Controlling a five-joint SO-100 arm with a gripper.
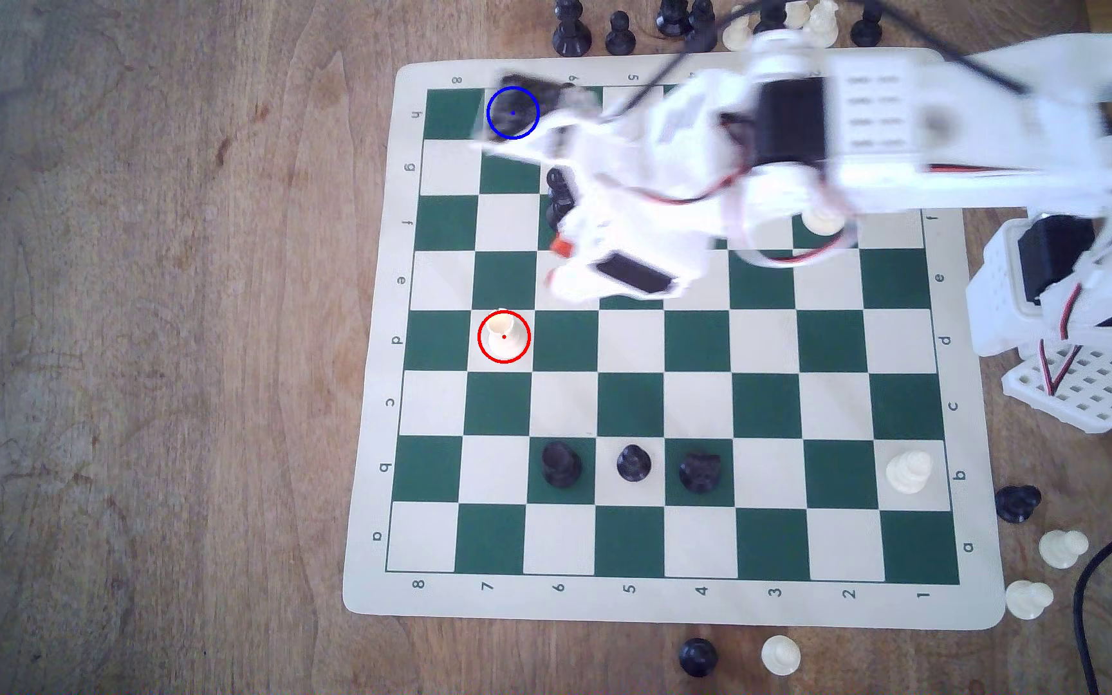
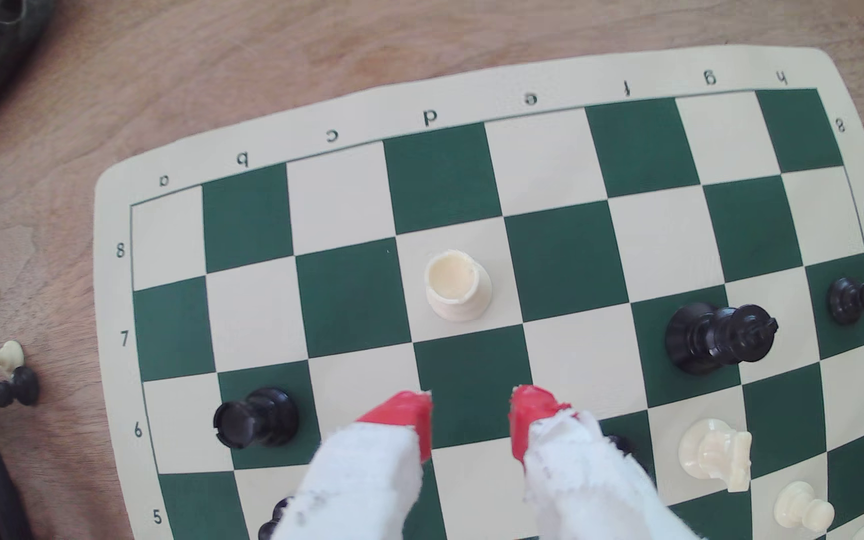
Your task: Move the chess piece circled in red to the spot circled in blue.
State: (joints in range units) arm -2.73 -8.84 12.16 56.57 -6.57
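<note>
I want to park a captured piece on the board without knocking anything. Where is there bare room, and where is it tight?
The a row, below the three black pieces, is bare, as is the c row between them and the white rook. It is crowded under the arm, around the open gripper.

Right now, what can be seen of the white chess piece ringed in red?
The chess piece is cream-white, plastic-looking, with a broad round base, narrower body and a flat, cup-like rimmed top. It stands upright on a cream square, row d, column 7, inside the red ring with a red dot. Nothing touches it but the board. The gripper hovers open, short of it, red fingertips apart.
</note>
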